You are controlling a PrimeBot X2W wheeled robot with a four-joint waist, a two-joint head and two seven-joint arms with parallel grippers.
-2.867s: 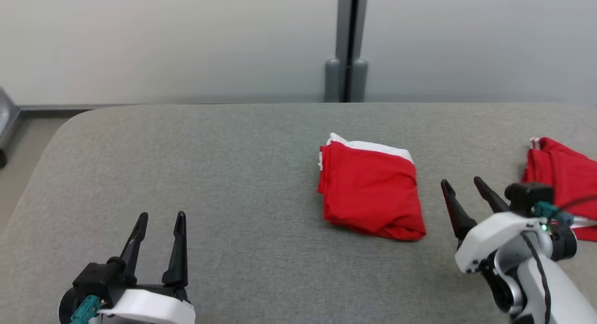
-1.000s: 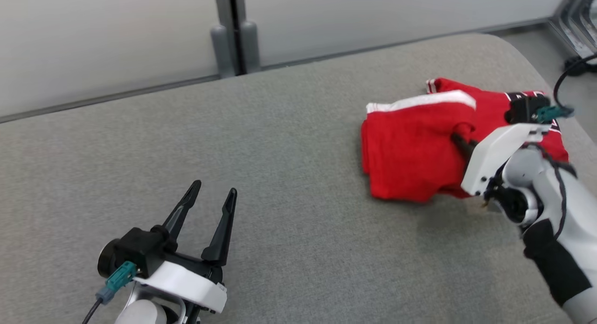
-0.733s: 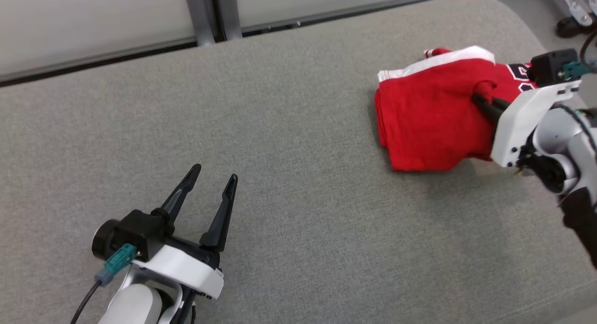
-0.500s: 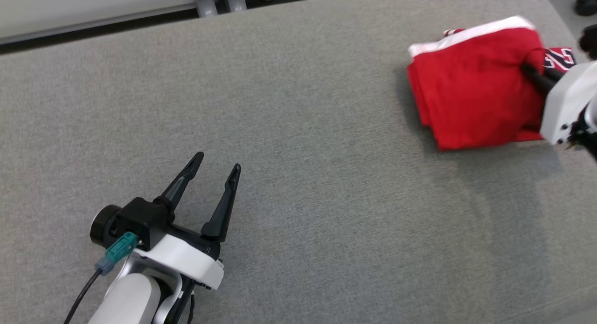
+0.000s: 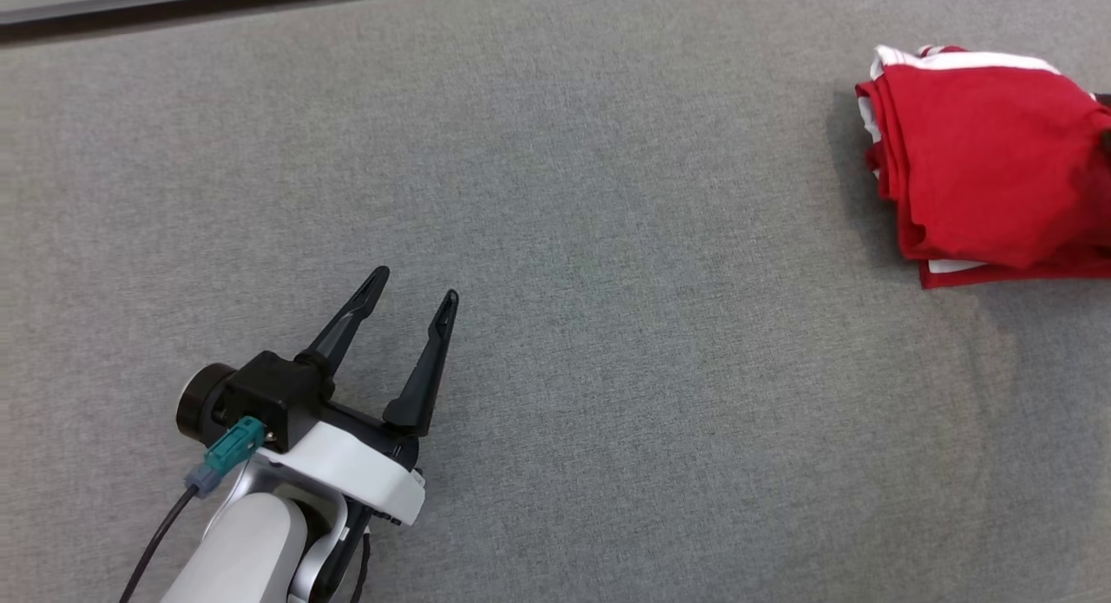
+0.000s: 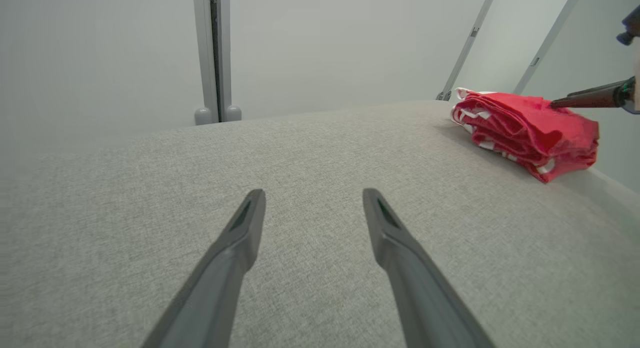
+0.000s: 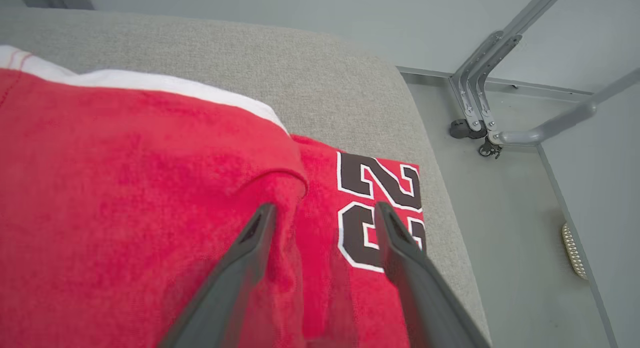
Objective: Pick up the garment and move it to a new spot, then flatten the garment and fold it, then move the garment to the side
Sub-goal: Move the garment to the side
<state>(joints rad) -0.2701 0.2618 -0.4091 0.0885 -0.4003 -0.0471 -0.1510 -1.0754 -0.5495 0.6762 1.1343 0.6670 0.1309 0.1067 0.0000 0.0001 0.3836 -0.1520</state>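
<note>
My right gripper (image 7: 324,209) is open over the red garment (image 7: 125,188), which seems soft and light; I would pinch its thick folded edge.

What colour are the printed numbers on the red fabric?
Black with white outlines; the numbers show best in the right wrist view.

left gripper (image 5: 416,284): fingers apart, lower left | red garment (image 5: 981,178): folded, far right | grey table (image 5: 608,343)
</note>
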